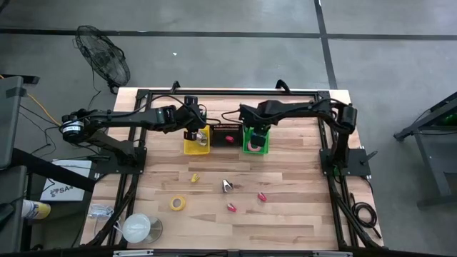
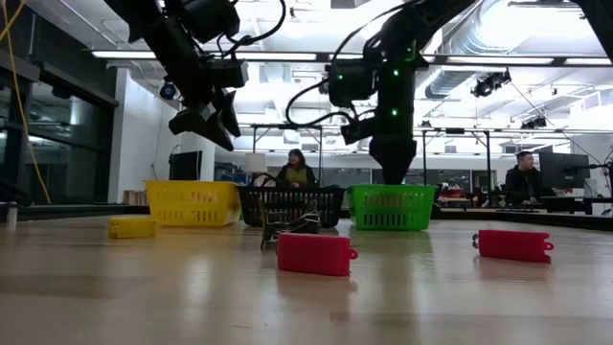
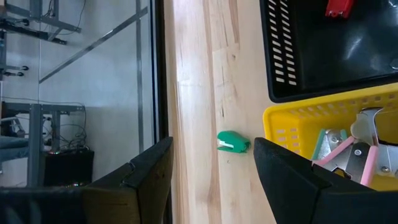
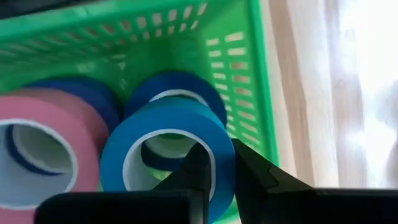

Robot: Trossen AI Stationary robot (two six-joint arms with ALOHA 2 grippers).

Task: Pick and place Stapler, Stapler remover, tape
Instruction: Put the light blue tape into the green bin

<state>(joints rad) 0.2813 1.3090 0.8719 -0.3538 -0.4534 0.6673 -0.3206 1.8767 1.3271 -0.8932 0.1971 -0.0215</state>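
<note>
Three bins stand in a row at the table's far side: yellow, black and green. My right gripper reaches down into the green bin, shut on a light blue tape roll beside a pink roll and a dark blue roll. My left gripper hangs open above the yellow bin's far edge, nothing between its fingers. Two red staplers, a stapler remover and a yellow tape roll lie on the table. My right gripper pinches the light blue roll's ring wall, one finger inside the hole and the other outside. The fingers come from above, pointing down. The roll sits inside the green bin over a dark blue roll; whether it rests on it I cannot tell.
The yellow bin holds stapler removers with pink handles; the black bin holds a red stapler. A small green stapler lies on the table beside the yellow bin. A yellow stapler and a clear tub with a white lid lie nearer the front.
</note>
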